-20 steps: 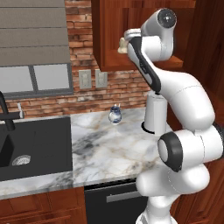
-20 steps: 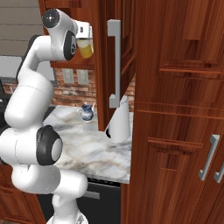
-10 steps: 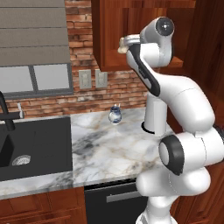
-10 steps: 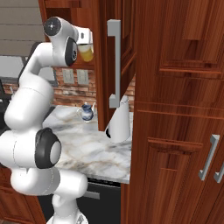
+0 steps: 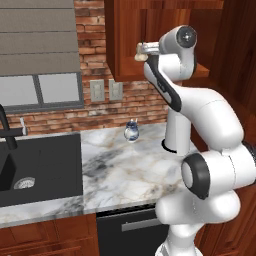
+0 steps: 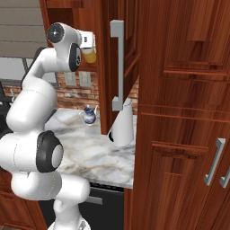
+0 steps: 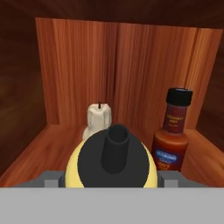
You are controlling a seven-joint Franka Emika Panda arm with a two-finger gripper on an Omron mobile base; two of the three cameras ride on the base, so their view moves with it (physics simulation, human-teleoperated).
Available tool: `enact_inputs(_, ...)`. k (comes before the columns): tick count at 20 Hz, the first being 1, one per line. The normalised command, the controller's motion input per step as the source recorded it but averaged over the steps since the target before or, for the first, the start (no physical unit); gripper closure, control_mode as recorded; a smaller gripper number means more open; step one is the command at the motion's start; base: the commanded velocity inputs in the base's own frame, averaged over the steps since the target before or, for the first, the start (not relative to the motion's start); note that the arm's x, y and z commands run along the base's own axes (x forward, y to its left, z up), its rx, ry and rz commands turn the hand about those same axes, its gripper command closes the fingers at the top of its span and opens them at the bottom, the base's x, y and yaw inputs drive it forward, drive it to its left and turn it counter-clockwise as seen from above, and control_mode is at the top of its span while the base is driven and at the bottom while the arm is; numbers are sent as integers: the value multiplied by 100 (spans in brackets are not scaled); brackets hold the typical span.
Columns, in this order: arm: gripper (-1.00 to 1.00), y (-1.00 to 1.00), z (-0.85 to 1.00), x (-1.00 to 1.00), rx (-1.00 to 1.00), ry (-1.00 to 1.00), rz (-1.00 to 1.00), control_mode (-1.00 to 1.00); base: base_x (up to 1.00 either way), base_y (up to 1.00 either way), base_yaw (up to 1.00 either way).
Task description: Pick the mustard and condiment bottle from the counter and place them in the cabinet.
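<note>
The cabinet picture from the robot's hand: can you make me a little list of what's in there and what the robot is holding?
held thing: the mustard, yellow, gripped by the end effector at the cabinet opening
already inside: the condiment bottle, upright on the shelf, to the right in the hand view
also inside: a small white candle near the back wall
left on the counter: a little teapot and a paper-towel roll
</note>
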Motion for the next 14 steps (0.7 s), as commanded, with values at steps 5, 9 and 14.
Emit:
enact_inputs(5,100,0,-4,17,0,-2,0,-100,0,0,0)
enact_inputs(9,100,0,17,14,0,4,0,-100,0,0,0)
enact_inputs(14,100,0,47,5,0,6,0,-100,0,0,0)
